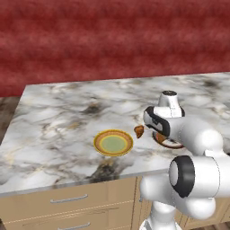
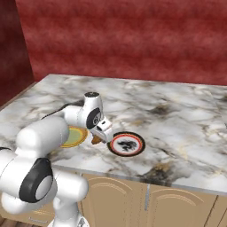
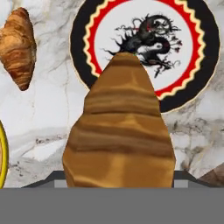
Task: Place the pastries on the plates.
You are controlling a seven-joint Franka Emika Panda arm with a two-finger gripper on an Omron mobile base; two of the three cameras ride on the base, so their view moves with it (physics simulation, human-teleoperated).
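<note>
- Over the marble counter [image 1: 58, 117], between the two plates, the gripper [image 2: 101, 136] hangs low with a pastry [image 3: 120, 131] bulking right in front of the hand camera; it appears to be clamped on that pastry, though the fingertips themselves are hidden behind it.
- The step in hand, as a judgement, is carrying this pastry to the red plate [image 2: 127, 144], which lies just beside the gripper toward the arm's right.
- To do it well, the hand should travel sideways until the pastry sits over the white centre rather than the dark rim, lower until the pastry nearly touches, and only then let go, so it does not roll off.
- The held pastry looks golden-brown and glossy, banded with darker ridges, broad at the base and tapering to a blunt tip.
- A second pastry [image 3: 18, 48] lies on the bare counter, apart from both plates; it is paler, flaky and tapered at both ends.
- The yellow plate [image 1: 113, 143], with its green centre, sits on the arm's left side and holds nothing.
- The red plate shows a black dragon-like mark on white, ringed in red and black, and is likewise bare.
</note>
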